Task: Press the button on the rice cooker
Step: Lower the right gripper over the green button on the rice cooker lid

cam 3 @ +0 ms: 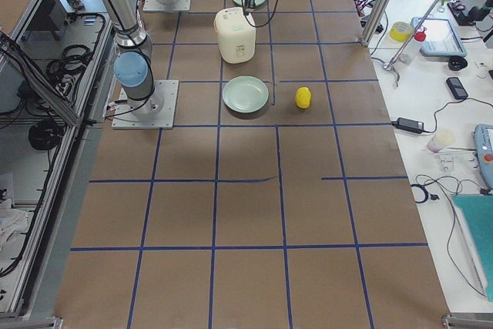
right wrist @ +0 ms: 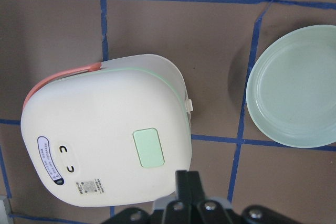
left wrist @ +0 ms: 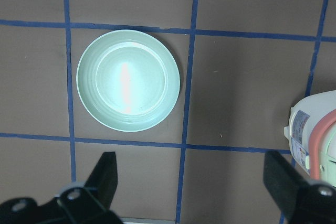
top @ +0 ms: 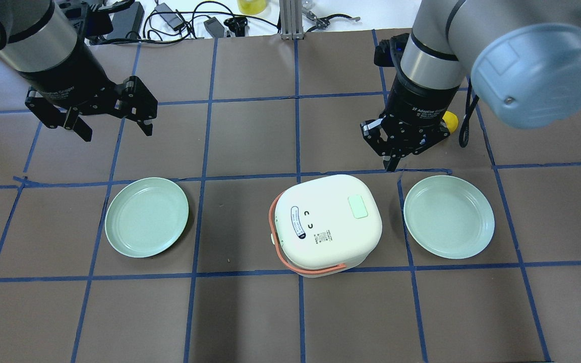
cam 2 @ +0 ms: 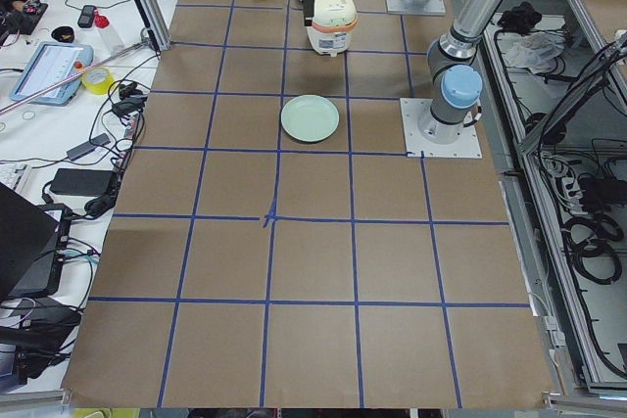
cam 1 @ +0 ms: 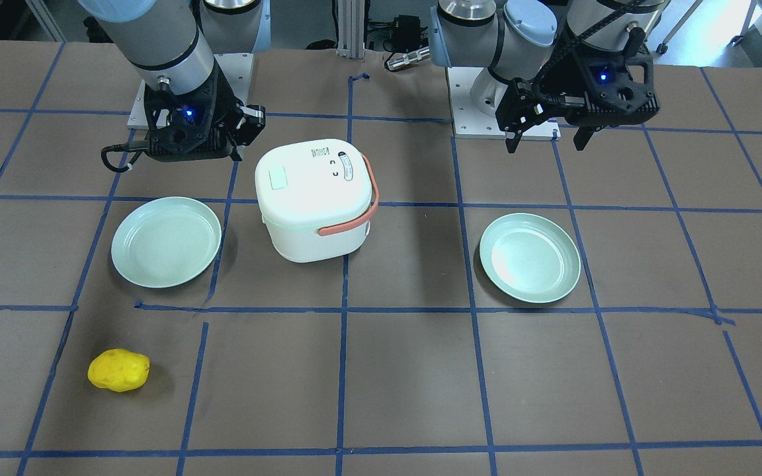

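1 closed right claw (right wrist: 187,177) near untouched button (right wrist: 146,148)

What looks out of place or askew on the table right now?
Nothing looks spilled or damaged. The rice cooker stands upright with its lid closed, only turned slightly off the tape grid. A yellow lumpy object lies alone toward the operators' side, apart from both plates.

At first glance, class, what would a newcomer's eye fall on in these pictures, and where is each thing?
The white rice cooker stands mid-table, a mint-green button on its lid. A pale green left plate and right plate flank it. The shut right gripper hangs close by the cooker's button end.
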You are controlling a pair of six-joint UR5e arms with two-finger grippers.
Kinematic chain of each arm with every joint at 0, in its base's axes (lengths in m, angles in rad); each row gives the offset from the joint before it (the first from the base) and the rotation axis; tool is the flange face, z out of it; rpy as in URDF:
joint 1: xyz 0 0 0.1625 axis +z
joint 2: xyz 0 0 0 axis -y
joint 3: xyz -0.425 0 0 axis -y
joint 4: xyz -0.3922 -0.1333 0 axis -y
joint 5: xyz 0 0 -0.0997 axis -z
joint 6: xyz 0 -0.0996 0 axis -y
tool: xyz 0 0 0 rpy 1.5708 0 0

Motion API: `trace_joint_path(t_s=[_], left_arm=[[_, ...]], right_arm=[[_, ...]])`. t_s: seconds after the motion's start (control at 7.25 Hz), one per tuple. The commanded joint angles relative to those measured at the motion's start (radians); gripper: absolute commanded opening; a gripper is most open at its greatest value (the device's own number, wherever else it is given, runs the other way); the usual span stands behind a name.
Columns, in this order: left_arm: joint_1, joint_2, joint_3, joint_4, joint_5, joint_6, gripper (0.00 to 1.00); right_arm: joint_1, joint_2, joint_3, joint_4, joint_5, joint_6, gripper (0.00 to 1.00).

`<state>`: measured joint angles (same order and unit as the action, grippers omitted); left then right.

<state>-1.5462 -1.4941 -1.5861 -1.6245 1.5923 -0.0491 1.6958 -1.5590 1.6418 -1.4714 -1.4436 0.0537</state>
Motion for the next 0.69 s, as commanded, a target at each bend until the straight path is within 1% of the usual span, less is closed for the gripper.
trace_joint_path(t_s=[0.0,0.14,0.28,0.55], left_arm=[[0.000,0.000,0.000,0.000,0.000,0.000,1.00],[0.000,0.000,0.000,0.000,0.000,0.000,1.00],[0.000,0.000,0.000,0.000,0.000,0.000,1.00],[0.000,-0.002,0.000,0.000,0.000,0.000,1.00]], right_arm=[[0.025,0.000,0.070,-0.016,0.009,0.000,0.00],[0.044,0.007,0.096,-0.061,0.009,0.002,0.00],[0.051,0.022,0.111,-0.081,0.011,0.002,0.00],[0.067,0.034,0.112,-0.084,0.012,0.002,0.00]])
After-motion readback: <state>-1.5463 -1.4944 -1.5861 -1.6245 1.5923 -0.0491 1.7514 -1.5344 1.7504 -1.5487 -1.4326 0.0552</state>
